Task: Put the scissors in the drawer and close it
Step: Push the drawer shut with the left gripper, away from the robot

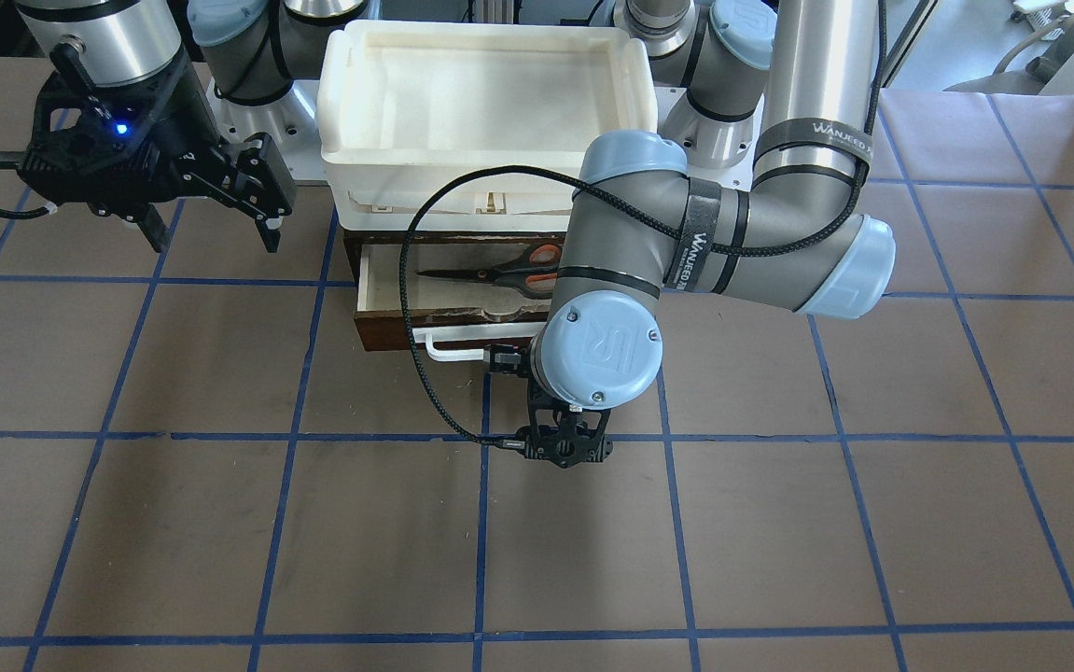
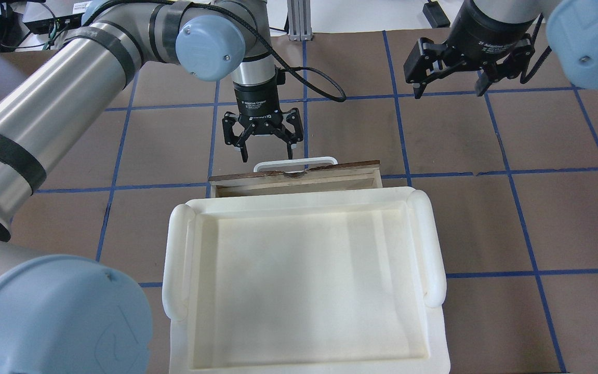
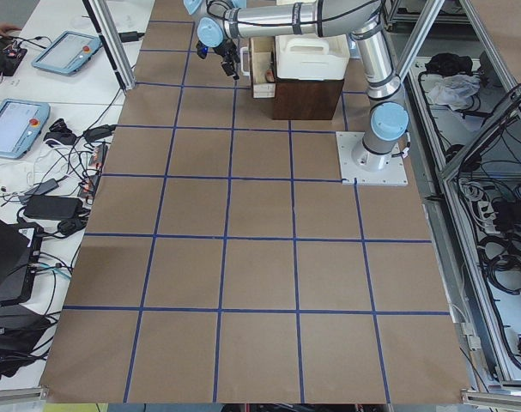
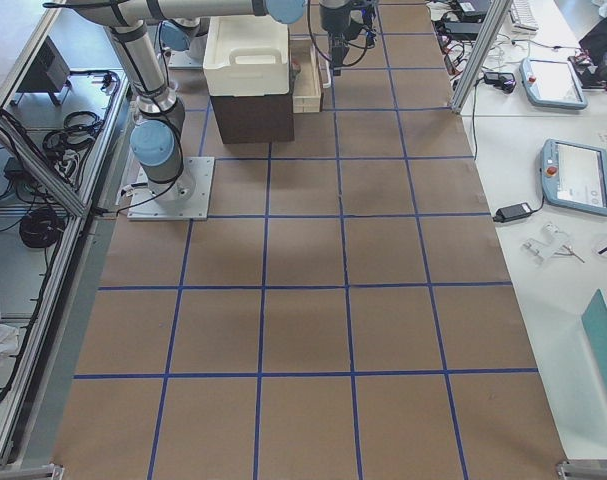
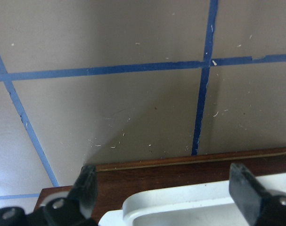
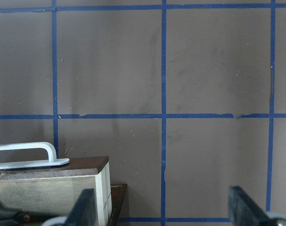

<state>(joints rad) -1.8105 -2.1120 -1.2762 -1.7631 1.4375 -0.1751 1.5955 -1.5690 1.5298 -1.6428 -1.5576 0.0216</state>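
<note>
Two grippers show, both with their fingers spread and nothing between them. The drawer [image 1: 395,330] stands part-way pulled out from under the white tray [image 1: 341,103]. The scissors [image 1: 495,273] lie flat inside it on the pale plywood floor. Their blades point toward the drawer's end on the robot's right, and their grey and orange-red handles are half hidden under the left arm's wrist.

Only the front-facing view shows most of them. In the overhead view the tray's rim covers most of the drawer's interior, so only a thin strip of it shows and the scissors do not. The right wrist camera catches just a dark sliver of them at the drawer's corner, below the white bar handle [image 6: 29,155].

The left gripper [image 2: 267,155] hangs just outside the drawer's front, at the handle. The overhead view puts one fingertip beyond the handle's end and the other over its bar. The left wrist camera shows the two fingers [image 5: 86,187] on either side of the brown front edge and the white handle. Whether either finger touches the handle cannot be told.

The right gripper [image 2: 448,91] is off past the drawer's right-hand end, well apart from it. Its own camera looks down on the drawer's corner and the taped table [image 6: 204,70].
</note>
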